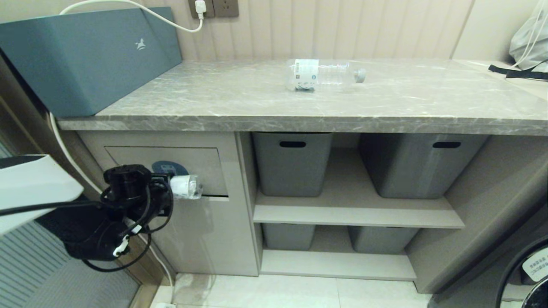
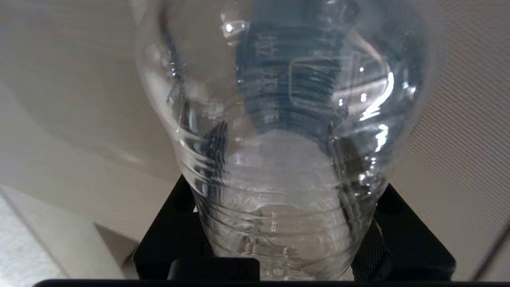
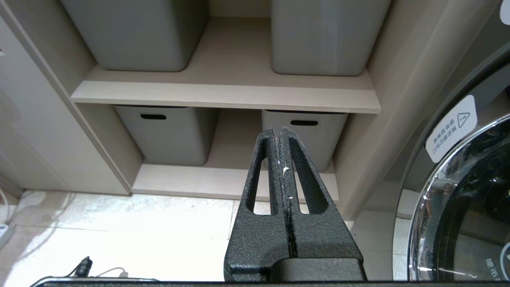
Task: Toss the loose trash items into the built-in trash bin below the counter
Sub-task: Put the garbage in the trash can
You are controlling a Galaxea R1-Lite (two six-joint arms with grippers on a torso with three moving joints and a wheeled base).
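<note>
The counter (image 1: 299, 98) runs wide above the left gripper (image 1: 171, 188), a thick marble slab, with the long teal box (image 1: 85, 55) up and off to the outer side of that arm. Below it, directly ahead of the gripper, is the beige cabinet front with the built-in trash bin (image 1: 201, 164), its flap panel partly hidden behind the gripper and the blue sticker (image 1: 168, 167) peeking just above it. Grey tubs (image 1: 291, 167) sit in the open shelves further along, away from the hand.

The left gripper is clamped around a clear bottle (image 1: 186, 187), gripped near its neck, bottle pointing out level toward the flap; in the wrist view the bottle (image 2: 279, 139) fills everything ahead of the fingers (image 2: 215, 143). A second bottle (image 1: 321, 75) lies on its side on the counter, well above and beyond the hand. The right gripper (image 3: 282, 135) is pressed closed and empty, parked low facing the lower shelves.

The risks, as I read it: the thin bottle could crumple or slip sideways when it pushes the flap, or strike the panel's lower edge instead of swinging it in and drop to the floor.
</note>
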